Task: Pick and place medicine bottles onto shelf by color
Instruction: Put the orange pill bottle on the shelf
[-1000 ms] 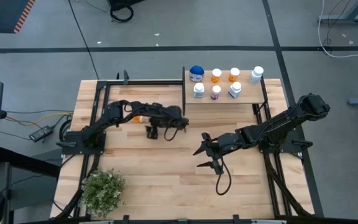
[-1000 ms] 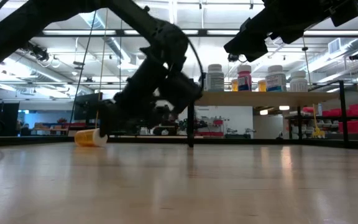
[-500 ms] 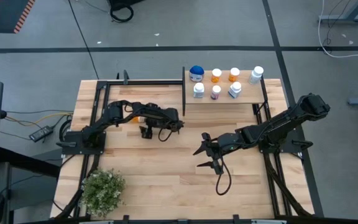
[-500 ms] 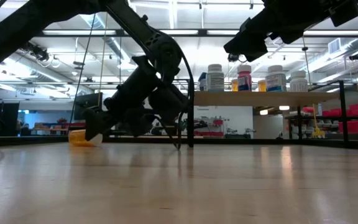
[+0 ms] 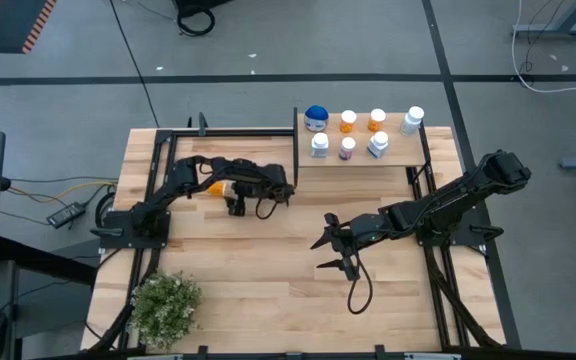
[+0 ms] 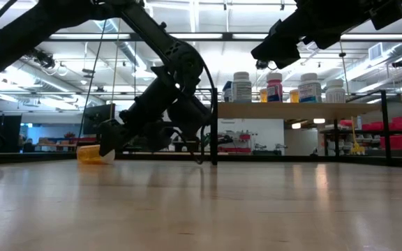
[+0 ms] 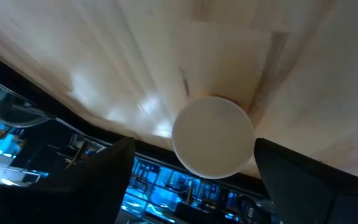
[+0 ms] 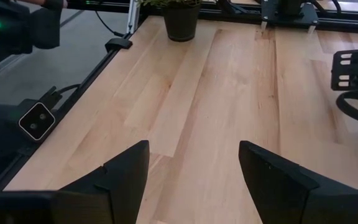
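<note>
An orange medicine bottle point(image 5: 216, 187) with a white cap point(image 7: 213, 137) lies on its side on the tabletop near the far left, also in the low view point(image 6: 88, 155). My left gripper point(image 5: 232, 198) is open at the bottle's cap end. Its fingers point(image 7: 98, 177) stand on either side of the cap, with a gap showing at each side. My right gripper point(image 5: 330, 247) hangs open over the middle of the table with nothing between its fingers. The shelf point(image 5: 400, 152) at the far right carries several upright bottles: a blue one point(image 5: 316, 117), orange ones point(image 5: 348, 121) and white ones point(image 5: 413, 120).
A green potted plant point(image 5: 166, 305) stands at the near left corner. The shelf's black upright edge point(image 5: 295, 140) rises just right of my left arm. A black metal frame point(image 5: 163, 150) runs along the table's left and far sides. Bare planks point(image 5: 268, 270) lie between the arms.
My left gripper has gone toward the table's left edge and a little down, closing in on the lying orange bottle until its fingers flank the cap end. The bottle has shifted a little to the left.
</note>
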{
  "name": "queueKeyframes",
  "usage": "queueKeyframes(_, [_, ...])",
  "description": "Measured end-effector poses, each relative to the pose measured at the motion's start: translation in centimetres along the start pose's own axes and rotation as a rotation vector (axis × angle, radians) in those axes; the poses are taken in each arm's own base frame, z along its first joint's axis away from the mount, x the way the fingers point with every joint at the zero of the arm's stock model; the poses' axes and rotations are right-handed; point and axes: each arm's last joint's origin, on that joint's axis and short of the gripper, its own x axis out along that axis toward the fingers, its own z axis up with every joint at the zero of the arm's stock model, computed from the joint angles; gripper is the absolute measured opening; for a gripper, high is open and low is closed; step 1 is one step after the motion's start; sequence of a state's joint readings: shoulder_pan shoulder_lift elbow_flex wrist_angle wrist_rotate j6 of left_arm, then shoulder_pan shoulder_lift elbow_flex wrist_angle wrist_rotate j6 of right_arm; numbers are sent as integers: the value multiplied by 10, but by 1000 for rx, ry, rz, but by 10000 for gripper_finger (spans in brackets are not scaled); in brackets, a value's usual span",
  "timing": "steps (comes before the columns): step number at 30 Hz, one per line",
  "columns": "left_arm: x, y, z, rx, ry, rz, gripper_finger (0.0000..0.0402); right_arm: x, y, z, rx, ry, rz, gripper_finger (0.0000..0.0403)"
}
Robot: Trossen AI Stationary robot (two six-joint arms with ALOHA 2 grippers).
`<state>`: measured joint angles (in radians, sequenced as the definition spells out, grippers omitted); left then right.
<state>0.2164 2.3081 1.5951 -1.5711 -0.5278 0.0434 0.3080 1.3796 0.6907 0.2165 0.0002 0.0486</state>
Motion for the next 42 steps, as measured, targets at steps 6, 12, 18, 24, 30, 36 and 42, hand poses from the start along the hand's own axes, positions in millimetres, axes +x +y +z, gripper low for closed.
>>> queueKeyframes(6, [6, 9, -1, -4, 9, -36, 339, 0, 0, 0, 0, 0, 0, 257])
queueKeyframes(12, [8, 11, 2, -2, -15, -73, 338, 0, 0, 0, -1, 0, 0, 257])
queueKeyframes(18, [7, 10, 5, 18, -54, -90, 318, 0, 0, 0, -8, 0, 0, 257])
queueKeyframes(24, [7, 10, 2, 30, -25, -93, 287, 0, 0, 0, -8, 0, 0, 257])
queueKeyframes(30, [7, 10, -1, 35, 6, -95, 285, 0, 0, 0, -8, 0, 0, 257])
queueKeyframes(36, [10, 13, 0, 13, -4, -112, 294, 0, 0, 0, -8, 0, 0, 257])
queueKeyframes(42, [12, 16, 0, 1, 0, -129, 284, 0, 0, 0, -8, 0, 0, 257])
